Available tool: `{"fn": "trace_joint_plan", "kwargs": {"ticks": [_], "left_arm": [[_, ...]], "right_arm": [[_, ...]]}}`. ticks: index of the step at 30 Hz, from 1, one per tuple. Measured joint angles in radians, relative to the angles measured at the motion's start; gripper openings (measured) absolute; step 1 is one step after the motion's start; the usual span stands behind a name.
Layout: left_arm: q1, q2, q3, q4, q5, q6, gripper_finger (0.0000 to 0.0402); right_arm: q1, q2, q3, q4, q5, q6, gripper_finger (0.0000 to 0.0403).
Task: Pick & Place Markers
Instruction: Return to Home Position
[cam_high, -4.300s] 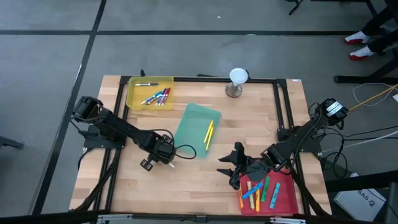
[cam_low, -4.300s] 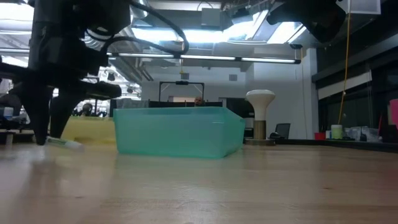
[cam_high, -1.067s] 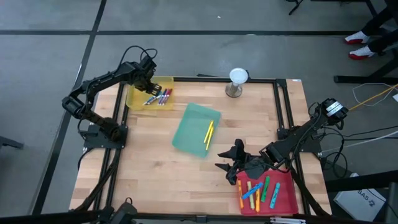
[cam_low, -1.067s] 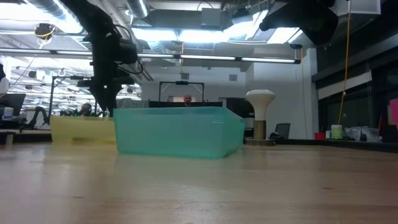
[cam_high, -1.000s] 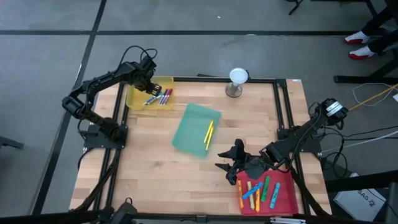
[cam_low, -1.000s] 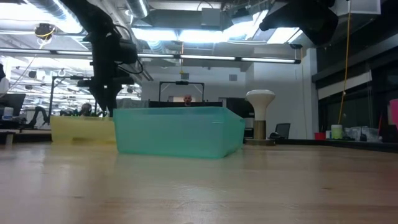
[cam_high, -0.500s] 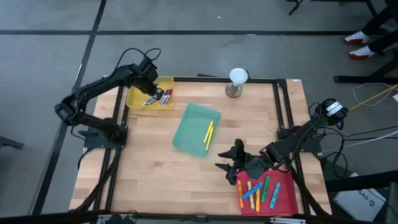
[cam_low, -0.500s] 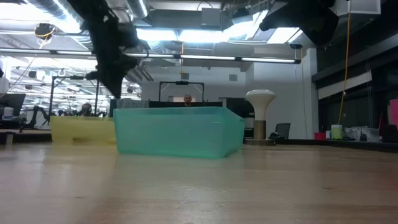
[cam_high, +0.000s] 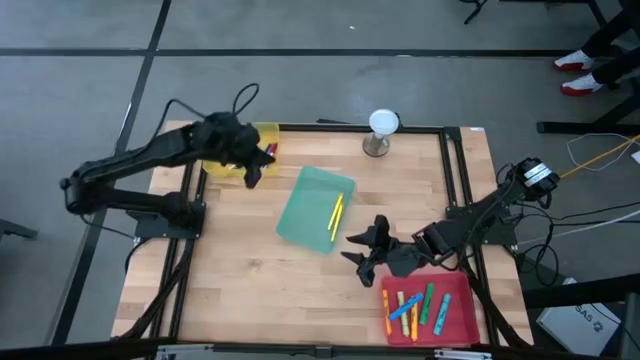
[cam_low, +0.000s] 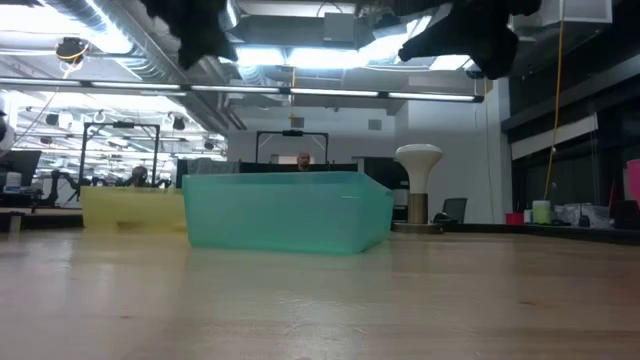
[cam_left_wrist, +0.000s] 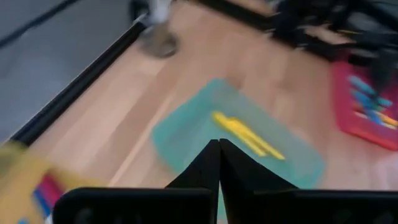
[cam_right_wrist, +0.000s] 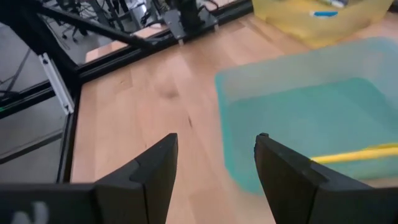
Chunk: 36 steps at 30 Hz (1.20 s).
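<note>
Two yellow markers (cam_high: 336, 214) lie in the green tray (cam_high: 305, 205) at mid-table. Several coloured markers (cam_high: 415, 305) lie in the red tray (cam_high: 455, 318) at the near right. More markers (cam_high: 268, 151) show in the yellow tray (cam_high: 218, 163) at the far left, mostly hidden under my left arm. My left gripper (cam_high: 250, 177) hangs shut and empty over that tray's right edge; its wrist view shows the fingers (cam_left_wrist: 219, 155) closed together. My right gripper (cam_high: 358, 258) stands open and empty between the green and red trays, with nothing between its fingers (cam_right_wrist: 155, 168).
A white mushroom-shaped stand (cam_high: 382, 130) is at the far edge, right of centre. A black frame (cam_high: 450, 175) runs along the table's sides. Bare wood lies at the near left (cam_high: 230, 290). In the low view the green tray (cam_low: 285, 210) stands in front of the yellow one (cam_low: 130, 208).
My left gripper has swung toward the table's far side and risen over the yellow tray's right edge. It has tipped from pointing down to slanting forward. In the low view it has gone up to the top edge of the picture. The marker it had at the table has gone into the yellow tray.
</note>
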Motion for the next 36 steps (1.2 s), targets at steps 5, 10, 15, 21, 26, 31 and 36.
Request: {"fn": "trace_joint_plan", "kwargs": {"ticks": [5,10,15,21,26,31,36], "left_arm": [[-0.151,-0.063,0.000,0.032,-0.081,-0.001,0.0002],[-0.290,-0.093,0.000,0.033,-0.187,0.000,0.0003],[-0.398,-0.106,-0.002,0.048,-0.245,0.004,0.0002],[-0.501,-0.177,-0.171,0.379,-0.255,-0.026,0.0002],[-0.549,-0.251,-0.318,0.576,-0.265,-0.062,0.0002],[-0.586,-0.304,-0.359,0.603,-0.273,-0.062,0.0003],[-0.612,-0.333,-0.358,0.605,-0.284,-0.019,0.0003]], "right_arm": [[-0.034,0.000,0.000,0.070,0.000,-0.102,0.0204],[-0.079,0.000,0.000,0.197,0.000,-0.232,0.0147],[-0.122,0.000,0.000,0.248,-0.017,-0.326,0.0051],[-0.185,0.000,0.000,0.254,-0.110,-0.306,0.0012],[-0.204,-0.018,0.000,0.271,-0.114,-0.376,0.0004],[-0.207,-0.070,0.000,0.266,-0.193,-0.461,0.0003],[-0.232,-0.114,0.000,0.212,-0.351,-0.499,0.0002]]}}
